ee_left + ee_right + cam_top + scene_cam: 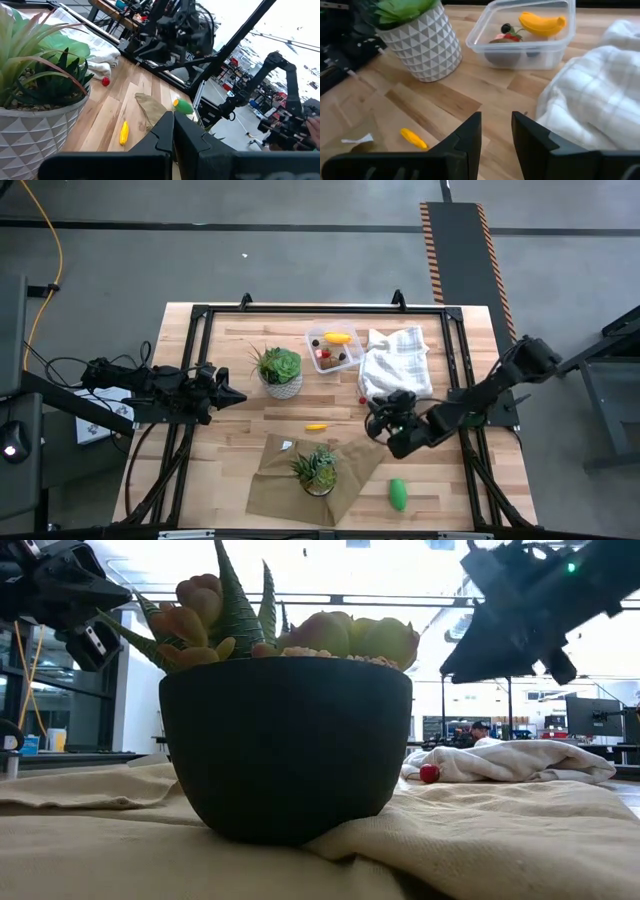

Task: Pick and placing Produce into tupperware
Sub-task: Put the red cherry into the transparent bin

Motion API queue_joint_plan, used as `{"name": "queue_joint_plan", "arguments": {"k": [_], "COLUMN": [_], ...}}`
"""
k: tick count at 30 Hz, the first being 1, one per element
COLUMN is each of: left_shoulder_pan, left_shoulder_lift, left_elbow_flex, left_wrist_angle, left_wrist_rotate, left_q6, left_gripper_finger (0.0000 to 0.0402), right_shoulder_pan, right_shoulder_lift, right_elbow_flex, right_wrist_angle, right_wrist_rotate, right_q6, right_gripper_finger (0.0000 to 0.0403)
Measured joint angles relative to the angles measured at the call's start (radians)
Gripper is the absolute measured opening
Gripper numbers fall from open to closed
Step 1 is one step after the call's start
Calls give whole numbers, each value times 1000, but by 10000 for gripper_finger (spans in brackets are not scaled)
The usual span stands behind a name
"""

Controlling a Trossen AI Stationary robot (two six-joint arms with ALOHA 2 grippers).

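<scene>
- From above: my right gripper [378, 423] hangs over the table just below the white cloth [396, 360]; the clear tub [334, 347] beside the cloth holds a yellow piece [338, 337].
- Low: a red berry [429, 773] touches the cloth.
- Left wrist: my left gripper [173, 134] is closed, empty.
- Right wrist: my fingers [470, 133] stand narrowly apart, empty; a yellow piece lies on the wood.

Light wood plank surface [240, 440] w/ black frame round its edges. On it: clear tupperware [334, 348] at back centre, white cloth [395, 360] touching its right side, white patterned plant pot [281, 372] just left of it. Red berry [362, 400] by cloth's front edge. Yellow oblong piece [316, 426] mid-surface. Tan cloth [345, 475] at front under dark plant pot [318, 473]; green piece [398, 494] to its right.
</scene>
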Motion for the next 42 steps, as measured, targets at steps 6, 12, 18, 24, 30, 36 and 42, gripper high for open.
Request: {"name": "queue_joint_plan", "arguments": {"k": [6, 12, 18, 24, 30, 36, 42], "left_shoulder_pan": [0, 0, 0, 0, 0, 0, 0], "left_shoulder_lift": [0, 0, 0, 0, 0, 0, 0], "left_elbow_flex": [0, 0, 0, 0, 0, 0, 0], "left_wrist_angle": [0, 0, 0, 0, 0, 0, 0], "left_wrist_rotate": [0, 0, 0, 0, 0, 0, 0], "left_q6": [0, 0, 0, 0, 0, 0, 0], "left_gripper_finger": [1, 1, 1, 1, 1, 1, 1], "right_shoulder_pan": [10, 17, 47, 51, 51, 51, 51], "right_shoulder_lift": [125, 219, 286, 308, 341, 350, 352], "right_elbow_flex": [0, 0, 0, 1, 1, 1, 1], "right_wrist_angle": [69, 133, 209, 221, 229, 254, 250], "right_wrist_rotate": [18, 23, 23, 24, 23, 50, 114], "right_q6": [85, -20, -115, -129, -206, -252, -242], "right_gripper_finger": [99, 99, 99, 99, 99, 99, 99]}}
